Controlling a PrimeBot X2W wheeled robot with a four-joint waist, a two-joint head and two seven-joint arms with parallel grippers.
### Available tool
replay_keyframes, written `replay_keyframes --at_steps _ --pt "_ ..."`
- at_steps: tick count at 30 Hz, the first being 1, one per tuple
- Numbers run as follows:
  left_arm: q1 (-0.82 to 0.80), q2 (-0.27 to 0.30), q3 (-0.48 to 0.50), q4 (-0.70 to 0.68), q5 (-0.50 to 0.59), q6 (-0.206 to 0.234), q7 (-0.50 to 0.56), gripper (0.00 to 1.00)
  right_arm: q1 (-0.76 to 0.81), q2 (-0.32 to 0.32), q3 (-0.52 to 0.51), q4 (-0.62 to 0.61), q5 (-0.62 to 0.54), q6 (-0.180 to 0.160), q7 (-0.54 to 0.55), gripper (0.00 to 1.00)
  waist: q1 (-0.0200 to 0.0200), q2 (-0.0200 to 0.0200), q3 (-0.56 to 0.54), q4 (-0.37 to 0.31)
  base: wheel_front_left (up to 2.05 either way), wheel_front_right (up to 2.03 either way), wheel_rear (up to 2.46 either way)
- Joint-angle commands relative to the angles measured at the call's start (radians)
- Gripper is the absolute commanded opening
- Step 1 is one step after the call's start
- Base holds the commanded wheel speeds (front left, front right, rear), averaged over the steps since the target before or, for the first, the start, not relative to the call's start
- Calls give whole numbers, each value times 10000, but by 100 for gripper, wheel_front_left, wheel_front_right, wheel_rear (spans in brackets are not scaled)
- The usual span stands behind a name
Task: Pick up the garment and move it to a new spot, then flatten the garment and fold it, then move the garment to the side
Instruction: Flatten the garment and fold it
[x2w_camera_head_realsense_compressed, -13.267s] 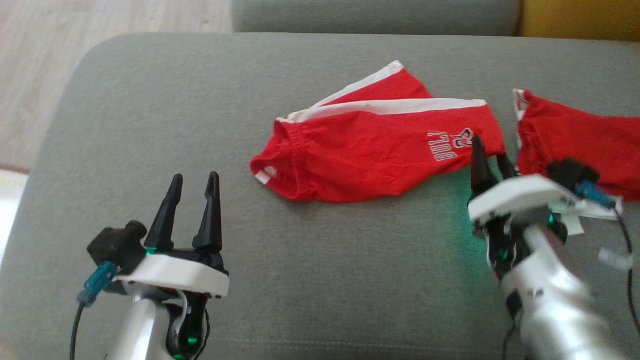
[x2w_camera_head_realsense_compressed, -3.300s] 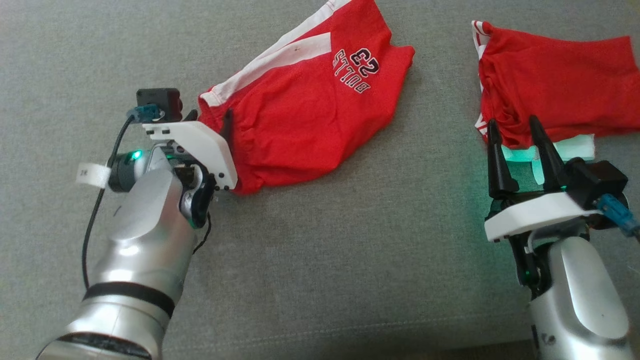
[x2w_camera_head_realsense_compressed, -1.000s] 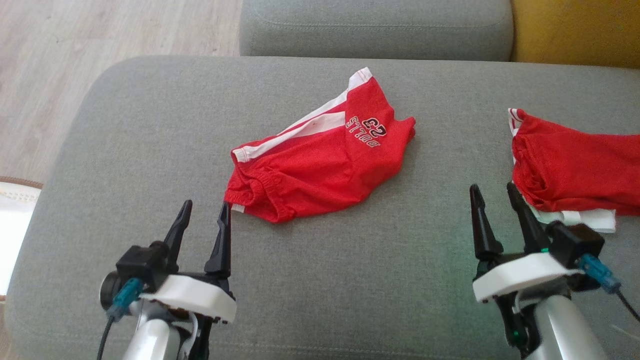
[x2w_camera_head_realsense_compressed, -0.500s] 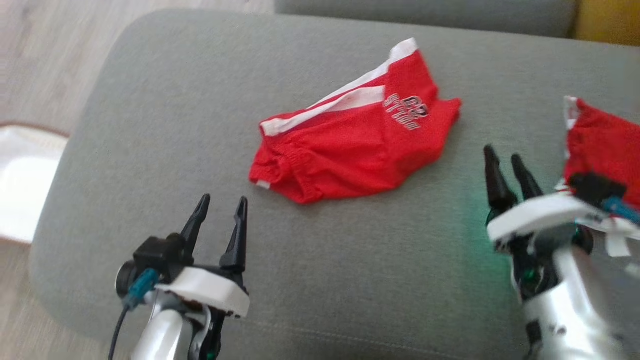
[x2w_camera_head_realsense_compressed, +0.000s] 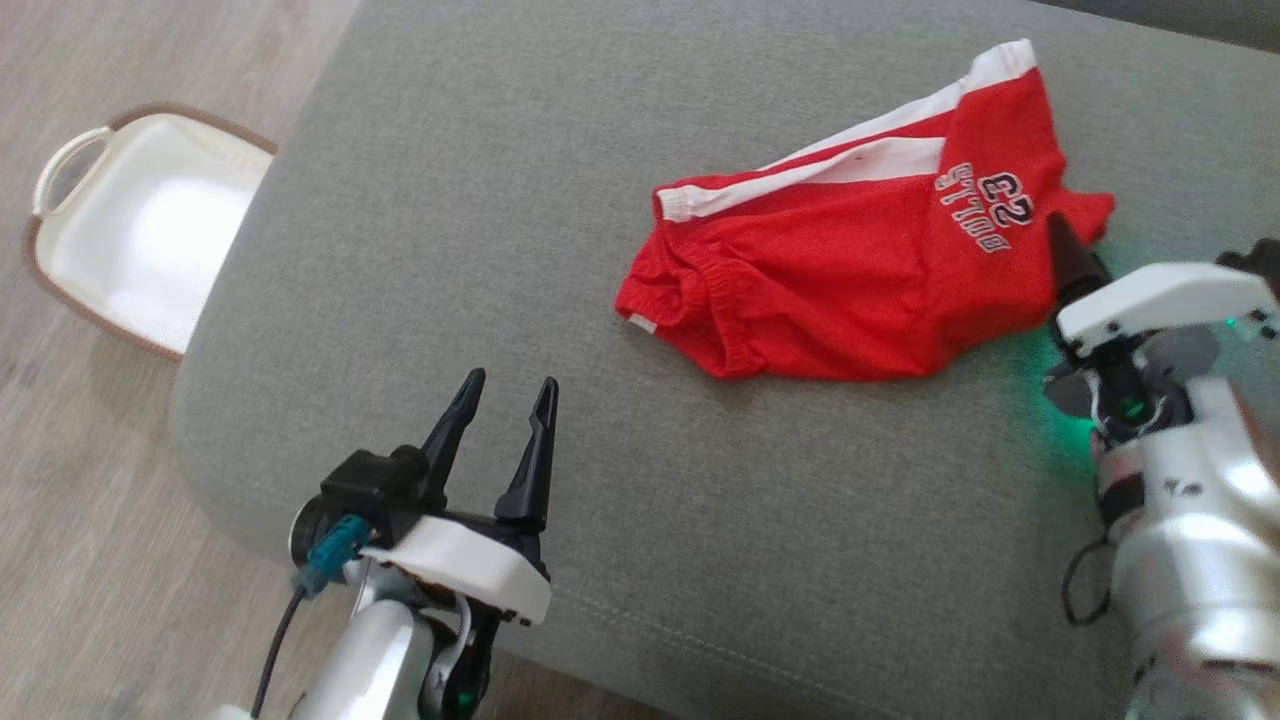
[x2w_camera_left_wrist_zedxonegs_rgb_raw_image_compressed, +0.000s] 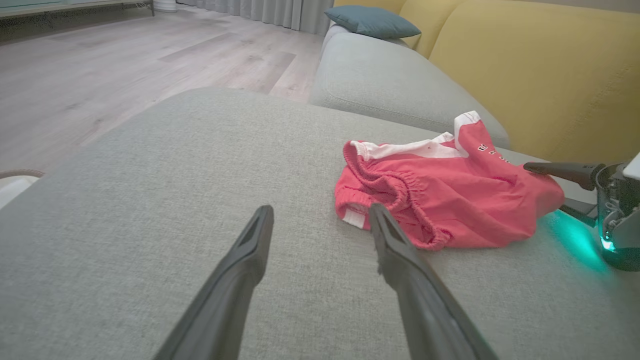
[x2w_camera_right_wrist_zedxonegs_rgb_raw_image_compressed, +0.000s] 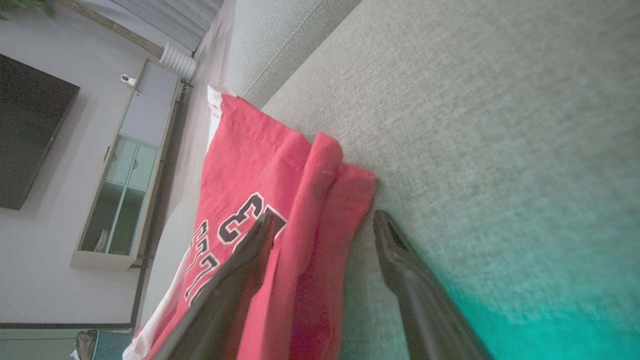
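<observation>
Fingers of the right gripper are spread wide, one on each side of the edge of the red shorts, which lie rumpled on the grey seat. The left gripper, wide too, hangs well apart from the shorts. I think this is the pick-up step. Next, squeeze that edge.

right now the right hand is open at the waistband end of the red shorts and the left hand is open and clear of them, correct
No. The right hand is open at the leg end of the red shorts, by the printed number, as the right wrist view shows. The left hand is open and clear of them.
</observation>
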Motion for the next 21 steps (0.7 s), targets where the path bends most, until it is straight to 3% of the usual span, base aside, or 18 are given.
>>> replay_keyframes --at_steps 1,6,10,21 --pt "-441 43 280 -396 -85 91 -122 100 -324 201 -112 431 -247 -7 61 100 0 0 75 149 0 0 0" --pt "-482 42 125 -504 -236 156 -122 100 -1426 4 -1115 2379 -1266 -7 113 100 0 0 181 345 0 0 0" --pt "-537 42 42 -604 -396 197 -122 100 -1968 -130 -1398 3045 -1800 -7 227 100 0 0 253 456 0 0 0" --pt "-654 42 -35 -850 -728 245 -122 100 -2527 -333 -2610 3409 -3726 -7 1222 100 0 0 430 882 0 0 0"
